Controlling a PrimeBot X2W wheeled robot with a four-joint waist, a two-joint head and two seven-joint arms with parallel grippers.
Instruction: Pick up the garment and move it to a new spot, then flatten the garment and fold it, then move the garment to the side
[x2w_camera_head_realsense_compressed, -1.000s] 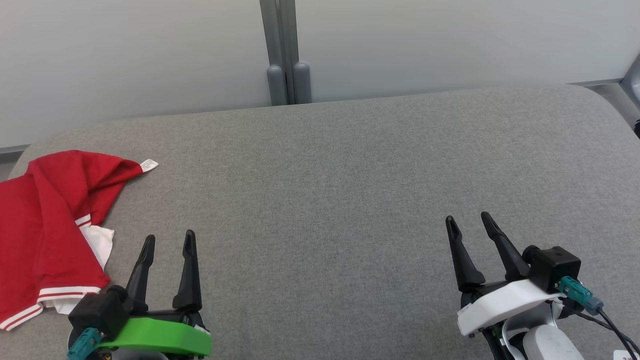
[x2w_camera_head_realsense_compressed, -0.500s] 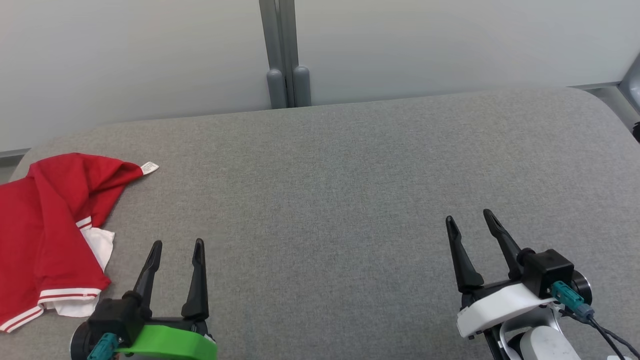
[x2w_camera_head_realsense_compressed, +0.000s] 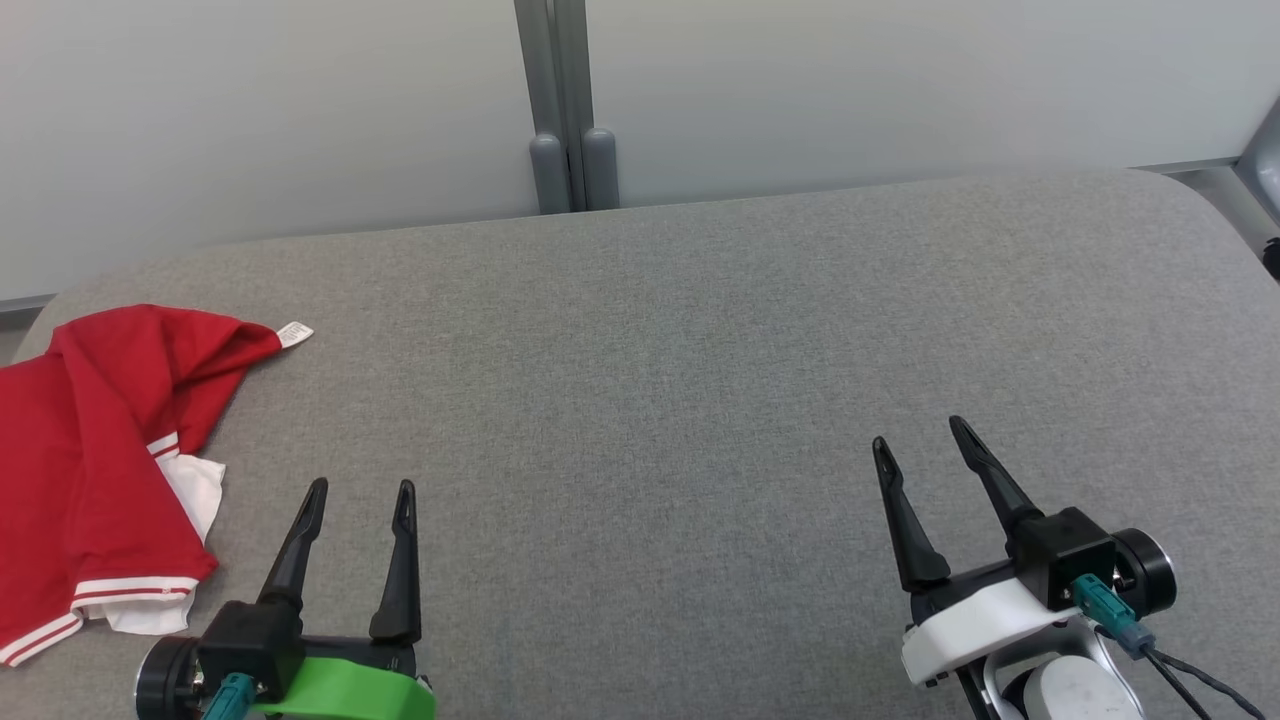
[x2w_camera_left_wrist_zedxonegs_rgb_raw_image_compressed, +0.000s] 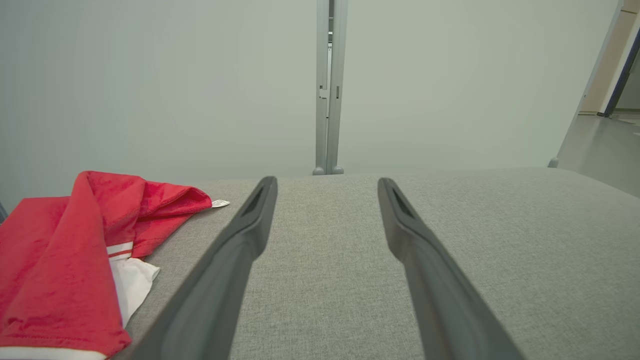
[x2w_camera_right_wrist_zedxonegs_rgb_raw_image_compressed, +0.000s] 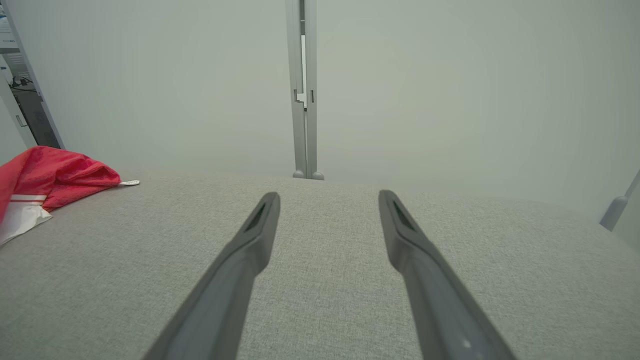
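Spread wide, gripping nothing: left claw (x2w_camera_head_realsense_compressed: 361, 486) and right claw (x2w_camera_head_realsense_compressed: 918, 432), both over the grey tabletop (x2w_camera_head_realsense_compressed: 650, 350); lying crumpled just left of the left claw, not touching it: red garment (x2w_camera_head_realsense_compressed: 90, 450) with white-striped trim; well apart from the right claw.

A wide grey fabric-covered surface (x2w_camera_head_realsense_compressed: 700, 380) with rounded far corners takes up the lower and middle part of the head view. A crumpled red garment (x2w_camera_head_realsense_compressed: 90, 470) with white-striped trim lies on it at the left edge of the frame and is partly cut off by that edge, with a white inner layer (x2w_camera_head_realsense_compressed: 195, 485) showing at its right side. A small white label (x2w_camera_head_realsense_compressed: 296, 333) at the garment's upper right tip rests on the grey cloth.
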